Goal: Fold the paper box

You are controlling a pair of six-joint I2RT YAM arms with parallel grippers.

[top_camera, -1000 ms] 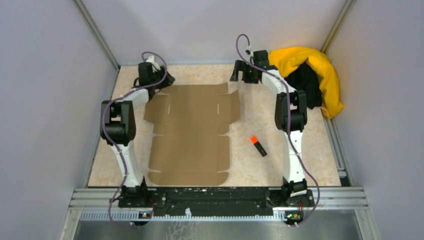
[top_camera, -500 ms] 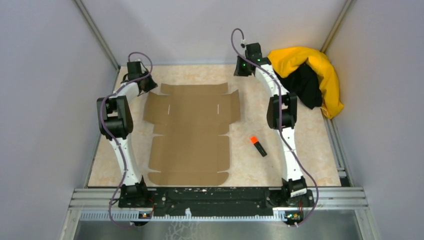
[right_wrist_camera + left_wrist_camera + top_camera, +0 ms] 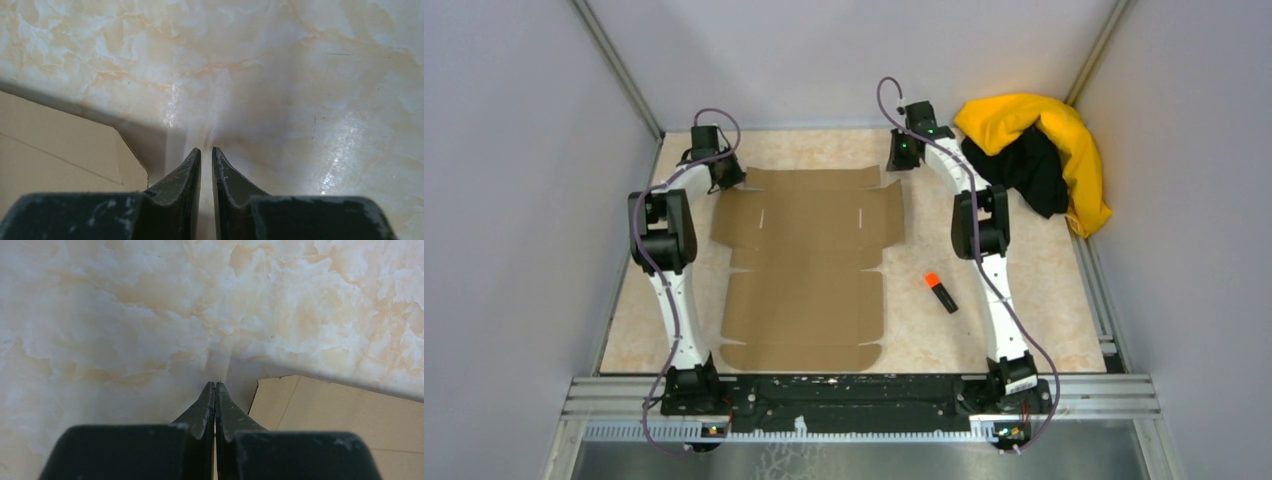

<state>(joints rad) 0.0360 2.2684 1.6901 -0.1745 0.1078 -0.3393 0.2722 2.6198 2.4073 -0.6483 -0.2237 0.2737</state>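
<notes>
L gripper (image 3: pixel 215 385): fully closed, fingertips pressed together w/ nothing between them. It sits low over the bare table (image 3: pixel 1034 300) at the far-left corner of the paper box (image 3: pixel 809 265), tips just off the cardboard edge. You can see that corner right beside the R finger in the L wrist view.

R gripper (image 3: pixel 206 150): almost closed but not fully. There's a thin slit between the tips and nothing in it. It's at the far-right corner of the box. In the R wrist view the cardboard corner lies just left of the fingers; can't tell if a finger touches it.

The box itself lies flat and unfolded, a brown die-cut sheet w/ flaps and slits. It runs from the near edge to the far part of the table, between the two arms and closer to the L one.

Orange-capped marker (image 3: pixel 940 292) lies on the table right of the sheet, apart from it. Yellow-and-black cloth heap (image 3: pixel 1049 150) sits in the far-right corner.
</notes>
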